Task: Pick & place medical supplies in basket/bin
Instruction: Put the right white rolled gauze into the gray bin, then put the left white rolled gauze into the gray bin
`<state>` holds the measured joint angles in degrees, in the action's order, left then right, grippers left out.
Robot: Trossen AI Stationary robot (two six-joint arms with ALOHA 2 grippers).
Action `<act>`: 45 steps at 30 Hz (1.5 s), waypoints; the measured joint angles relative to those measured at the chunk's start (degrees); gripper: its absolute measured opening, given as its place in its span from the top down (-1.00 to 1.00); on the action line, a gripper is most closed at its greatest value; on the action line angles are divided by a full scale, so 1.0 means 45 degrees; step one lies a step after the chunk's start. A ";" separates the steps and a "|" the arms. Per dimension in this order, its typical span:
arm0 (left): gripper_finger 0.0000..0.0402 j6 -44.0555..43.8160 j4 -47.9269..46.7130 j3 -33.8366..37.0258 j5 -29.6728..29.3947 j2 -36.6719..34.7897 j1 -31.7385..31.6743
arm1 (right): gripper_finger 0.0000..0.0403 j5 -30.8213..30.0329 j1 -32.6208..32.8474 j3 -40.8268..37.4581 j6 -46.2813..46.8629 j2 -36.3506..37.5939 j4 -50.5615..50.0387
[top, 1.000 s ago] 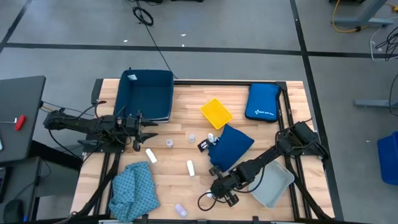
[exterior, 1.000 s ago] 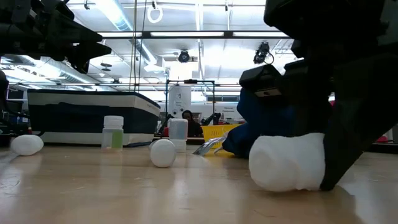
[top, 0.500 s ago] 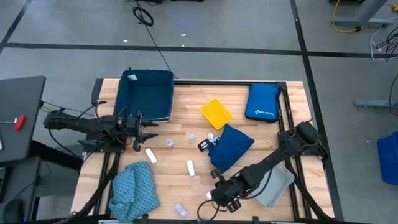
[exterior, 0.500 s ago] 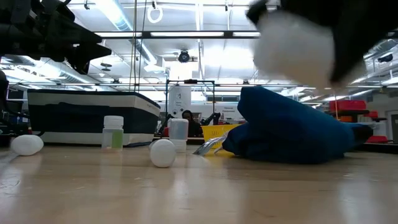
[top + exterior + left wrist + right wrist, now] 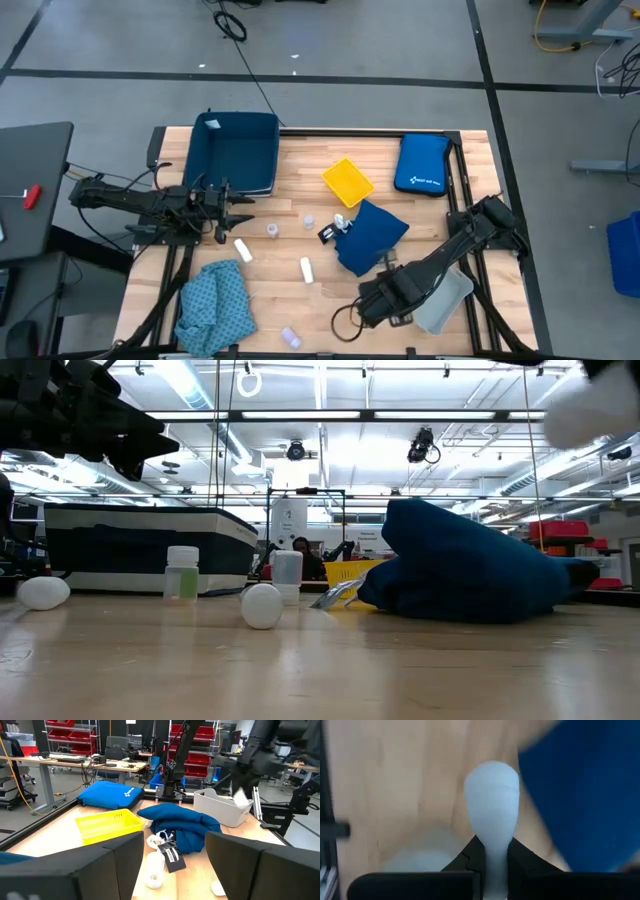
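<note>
My right gripper [image 5: 381,300] hangs over the table's near right part, beside the grey bin [image 5: 445,297], and is shut on a white roll [image 5: 492,800]. That roll shows as a white blur [image 5: 597,407] high in the low view. Two more white rolls [image 5: 242,250] [image 5: 306,269] and clear vials [image 5: 272,230] [image 5: 290,338] sit on the wood. The teal cloth [image 5: 213,308] lies at the near left. The navy cloth [image 5: 371,235] lies heaped at the centre. My left gripper [image 5: 240,207] waits open next to the navy bin [image 5: 235,152]. My right gripper pinches the white roll between its two fingers [image 5: 468,858] at one end [image 5: 494,861], where the roll is squeezed narrow. The roll's other, rounded end [image 5: 491,780] sticks out past the fingertips. It is lifted clear of the table.
A yellow tray [image 5: 347,181] and a royal-blue padded pouch [image 5: 422,163] lie toward the far right. A tagged packet [image 5: 336,229] sits at the navy cloth's left edge. A black cable loops [image 5: 343,322] near the right gripper. Bare wood shows between the teal cloth and the right gripper.
My right gripper, which stood at the white roll on the table, has lifted it clear. It has carried the roll up and toward the table's right, nearer the grey bin.
</note>
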<state>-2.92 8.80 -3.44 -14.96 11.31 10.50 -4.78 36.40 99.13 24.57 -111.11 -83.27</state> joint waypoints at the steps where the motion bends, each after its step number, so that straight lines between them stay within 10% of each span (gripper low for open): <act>1: -0.08 0.0039 0.0000 0.0000 0.0000 0.0000 0.0000 | 0.82 0.0220 0.0030 -0.0027 0.0369 -0.0002 -0.0574; 18: -0.08 0.0186 0.0188 0.0000 0.0000 -0.0010 0.0000 | 0.82 0.3860 0.1360 -0.0132 0.4847 0.0102 -0.1471; 28: -0.08 0.0180 0.0194 0.0000 0.0000 -0.0010 0.0000 | 0.81 0.6147 0.1739 -0.3217 0.5381 0.0097 -0.1480; 38: -0.08 0.0128 0.0194 0.0000 0.0005 -0.0010 0.0000 | 0.08 0.5592 0.1632 -0.3541 0.5830 0.0093 -0.1307; 45: -0.08 0.0118 0.0189 0.0000 0.0064 -0.0010 0.0000 | 0.03 0.5441 0.1632 -0.3537 0.6311 0.0092 -0.0673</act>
<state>-2.39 9.65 -3.44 -14.67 11.27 10.50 19.70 43.75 83.22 52.97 -110.69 -86.30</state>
